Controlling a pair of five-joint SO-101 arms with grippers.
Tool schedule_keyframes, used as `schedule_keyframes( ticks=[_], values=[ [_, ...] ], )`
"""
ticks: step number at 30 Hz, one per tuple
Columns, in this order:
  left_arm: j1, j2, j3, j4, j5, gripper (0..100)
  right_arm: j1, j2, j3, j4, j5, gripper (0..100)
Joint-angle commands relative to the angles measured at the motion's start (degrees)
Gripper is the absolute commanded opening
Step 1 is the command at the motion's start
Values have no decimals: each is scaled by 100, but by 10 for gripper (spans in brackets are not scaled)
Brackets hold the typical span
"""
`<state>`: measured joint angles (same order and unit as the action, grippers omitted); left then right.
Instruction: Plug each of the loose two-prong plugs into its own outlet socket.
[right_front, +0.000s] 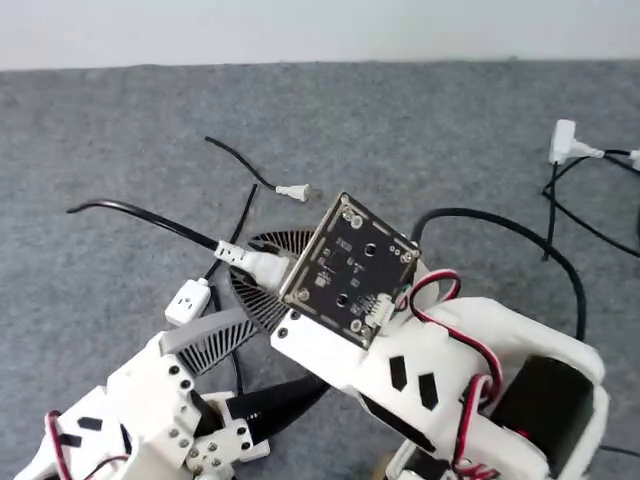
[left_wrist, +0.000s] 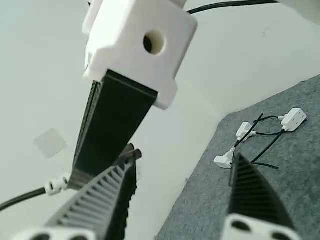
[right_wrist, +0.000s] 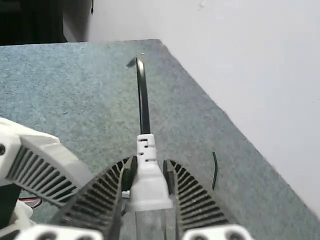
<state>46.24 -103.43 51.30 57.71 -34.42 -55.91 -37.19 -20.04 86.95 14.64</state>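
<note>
A white plug (right_wrist: 148, 187) is being clamped in the right arm's jaws, just right of a socket (right_front: 188, 300) on the tabletop (right_front: 100, 150). The left arm's jaws are being presented wide open, empty. A handover is being prepared; the left jaws likely need aligning with the plug.

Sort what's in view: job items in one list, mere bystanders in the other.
Job:
plug in the right gripper
loose plug
outlet socket
white connector among thin cables, plug or socket unclear

Lying about:
thick black cable
grey carpet
</note>
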Motion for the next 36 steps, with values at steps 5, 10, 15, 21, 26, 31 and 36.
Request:
schedule_keyframes(
  ticks=[5, 10, 15, 21, 26, 31, 36],
  values=[
    [-97, -88, 154, -237, 44, 286, -127, 57, -44, -84, -9, 9],
    [-114, -88, 637, -712, 35, 286, -127, -119, -97, 22, -9, 9],
    [-396, -88, 963, -1108, 35, 285, 215, -382, -97, 338, 9, 9],
    [-519, -88, 936, -1134, 35, 285, 321, -462, -88, 884, 9, 9],
    [-545, -88, 804, -1090, 35, 285, 338, -435, 18, 971, 0, 9],
    [-536, -88, 778, -1020, 44, 285, 338, -488, 413, 971, 0, 9],
    [-536, -88, 778, -1011, 44, 285, 347, -488, 554, 998, 0, 9]
  ],
)
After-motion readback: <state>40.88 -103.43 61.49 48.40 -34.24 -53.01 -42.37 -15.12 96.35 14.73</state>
